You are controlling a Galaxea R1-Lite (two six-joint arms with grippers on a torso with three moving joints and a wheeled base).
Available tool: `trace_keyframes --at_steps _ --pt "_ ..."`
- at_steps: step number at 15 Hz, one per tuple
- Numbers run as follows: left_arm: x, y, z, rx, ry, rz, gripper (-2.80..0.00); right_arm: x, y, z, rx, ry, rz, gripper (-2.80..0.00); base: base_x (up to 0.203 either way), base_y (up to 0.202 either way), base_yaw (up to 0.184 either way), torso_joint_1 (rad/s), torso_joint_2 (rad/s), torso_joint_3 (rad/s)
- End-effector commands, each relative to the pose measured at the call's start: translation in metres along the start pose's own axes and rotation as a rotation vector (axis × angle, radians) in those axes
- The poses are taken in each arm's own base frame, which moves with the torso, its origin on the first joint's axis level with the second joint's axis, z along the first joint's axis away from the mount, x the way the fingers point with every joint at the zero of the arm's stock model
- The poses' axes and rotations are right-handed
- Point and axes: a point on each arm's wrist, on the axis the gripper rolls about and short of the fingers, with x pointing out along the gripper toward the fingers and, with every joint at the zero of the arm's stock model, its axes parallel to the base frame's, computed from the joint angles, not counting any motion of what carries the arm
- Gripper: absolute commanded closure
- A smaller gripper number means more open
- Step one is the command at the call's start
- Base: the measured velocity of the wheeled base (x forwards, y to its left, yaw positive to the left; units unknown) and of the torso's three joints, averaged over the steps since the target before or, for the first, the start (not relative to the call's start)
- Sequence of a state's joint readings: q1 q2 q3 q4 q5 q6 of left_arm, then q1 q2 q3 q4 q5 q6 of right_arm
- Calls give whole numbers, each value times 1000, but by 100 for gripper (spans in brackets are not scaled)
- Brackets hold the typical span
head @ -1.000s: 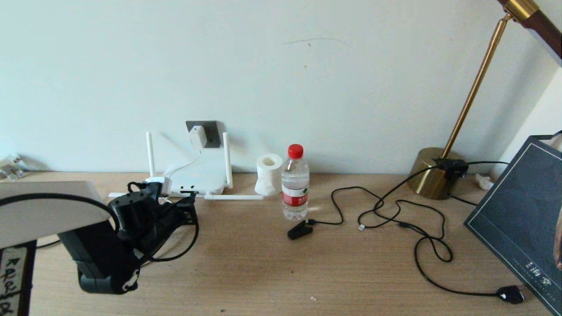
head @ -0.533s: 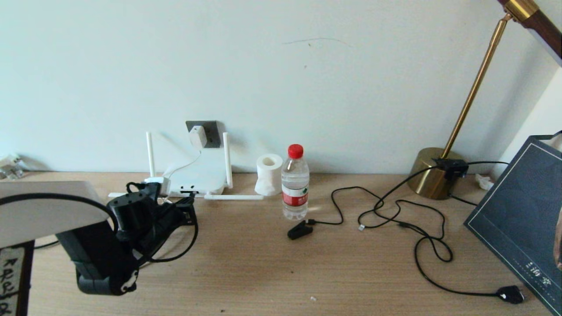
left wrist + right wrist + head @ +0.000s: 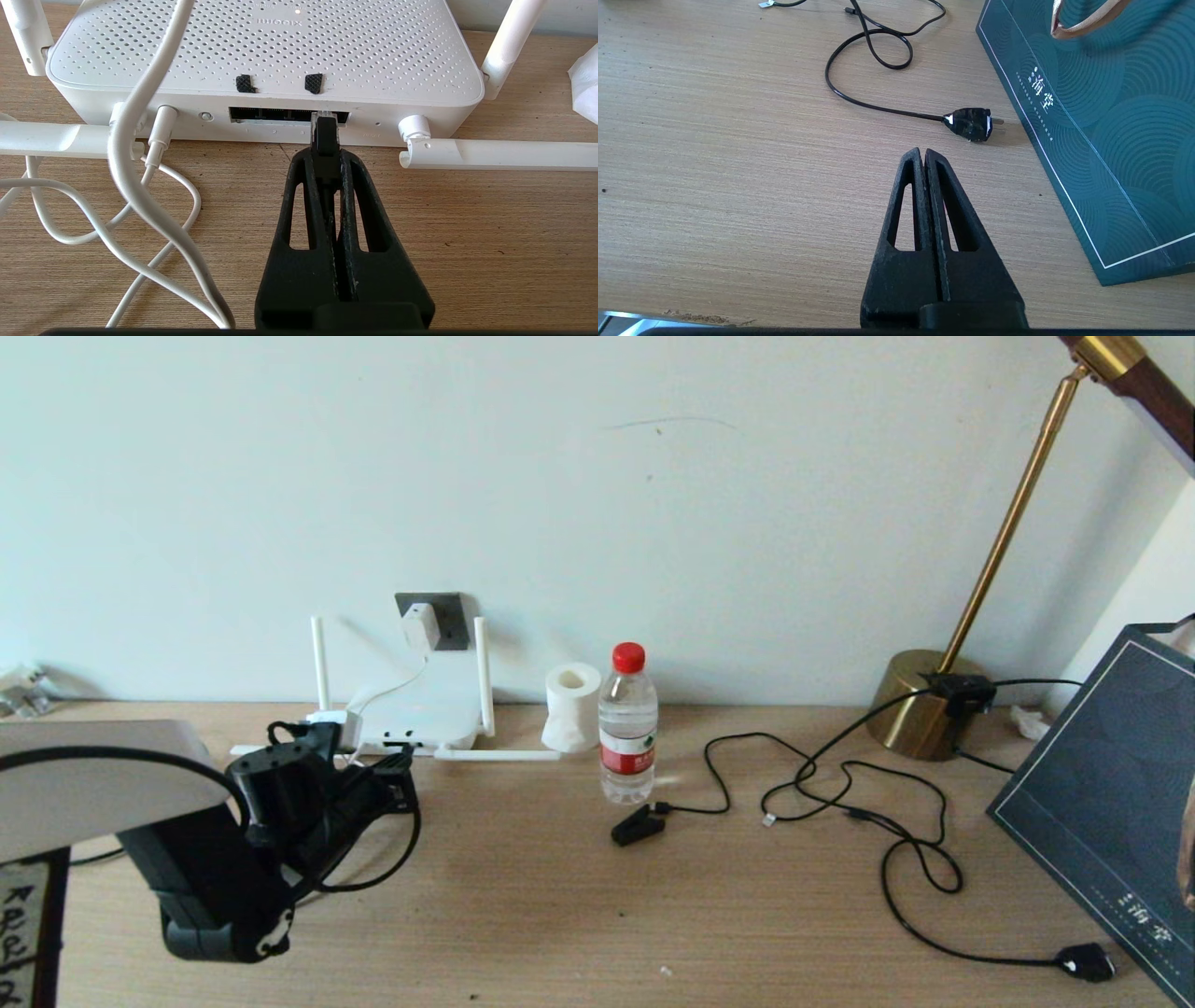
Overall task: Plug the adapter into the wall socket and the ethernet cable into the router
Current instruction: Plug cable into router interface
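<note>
The white router point(image 3: 266, 46) lies by the wall, with two antennas upright and two flat on the desk. My left gripper point(image 3: 325, 156) is shut on the ethernet cable's black connector point(image 3: 325, 137). The connector's clear tip sits at the right end of the router's dark port slot point(image 3: 261, 114); its depth does not show. In the head view the left gripper point(image 3: 401, 777) is at the router's point(image 3: 425, 714) front edge, and the ethernet cable point(image 3: 373, 873) loops beneath the arm. The white adapter point(image 3: 420, 627) sits on the dark grey wall socket point(image 3: 450, 616). My right gripper point(image 3: 923, 151) is shut on nothing over bare desk.
A water bottle point(image 3: 627, 728) and a tissue roll point(image 3: 572, 705) stand right of the router. Thin black cords point(image 3: 840, 793) with a clip-like plug point(image 3: 635, 824) and a black plug point(image 3: 969, 123) lie on the desk. A brass lamp base point(image 3: 920, 705) and a teal bag point(image 3: 1101, 116) are at the right.
The left arm's body has drifted very slightly left and down. Its gripper stays at the router's front with the connector. The right side has not changed.
</note>
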State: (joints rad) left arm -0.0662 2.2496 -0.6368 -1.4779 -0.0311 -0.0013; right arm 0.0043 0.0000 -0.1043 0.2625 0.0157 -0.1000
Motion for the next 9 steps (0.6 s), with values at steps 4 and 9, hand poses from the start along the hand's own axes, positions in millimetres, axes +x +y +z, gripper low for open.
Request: trace_keyframes --at_steps 4,9 --pt "0 0 1 0 -9 1 0 0 0 0 -1 3 1 0 0 0 0 0 0 0" --pt "2 0 0 0 -10 1 0 0 0 0 -1 3 1 0 0 0 0 0 0 0"
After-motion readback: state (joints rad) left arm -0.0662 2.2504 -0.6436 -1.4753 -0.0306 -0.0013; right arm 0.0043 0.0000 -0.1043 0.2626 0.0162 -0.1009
